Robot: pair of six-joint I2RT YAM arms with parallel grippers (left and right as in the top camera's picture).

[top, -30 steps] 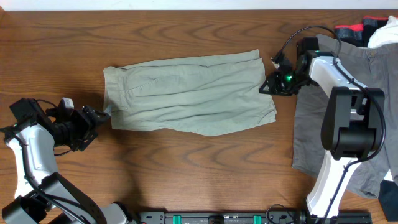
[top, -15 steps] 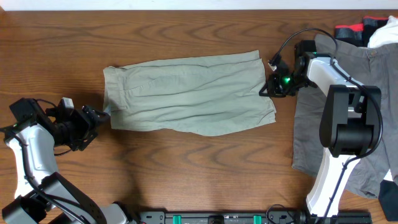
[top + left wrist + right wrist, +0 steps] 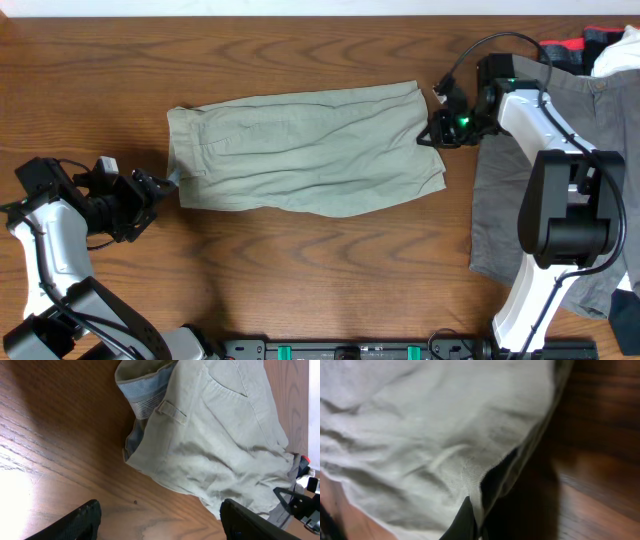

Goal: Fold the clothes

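- brown wood-grain table point(image 3: 300, 290): carries everything in view.
- light khaki-beige cotton shorts point(image 3: 300, 150): flat at mid-table, long axis left to right. Waistband at the left end, leg hems at the right. Nothing lies on top.
- medium grey cotton shorts point(image 3: 492, 230): at the right side, wrinkled and partly hidden under the right arm. A narrow strip of table shows between them and the khaki hems.
- white-and-black right arm point(image 3: 560, 190): reaches across the grey pair to the khaki hems.
- white-and-black left arm point(image 3: 50, 235): at the left edge, pointed at the waistband end.
- heap of red, black and white fabric point(image 3: 600, 45): far right corner, next to the top of the grey pair.
- black rail with green clips point(image 3: 350, 350): along the near table edge.
- right gripper point(image 3: 436, 130): pressed together, pinching the middle of the hem edge of the khaki shorts. In the wrist view the cloth edge bunches at a dark fingertip point(image 3: 465, 520). Green light point(image 3: 463, 125) lit behind it.
- left gripper point(image 3: 155, 195): fingers point(image 3: 87, 515) spread with nothing between them. Just beside the waistband corner; cannot tell if it touches.
- belt loop point(image 3: 172, 410) and striped waistband lining point(image 3: 145, 397): visible at the waistband opening.
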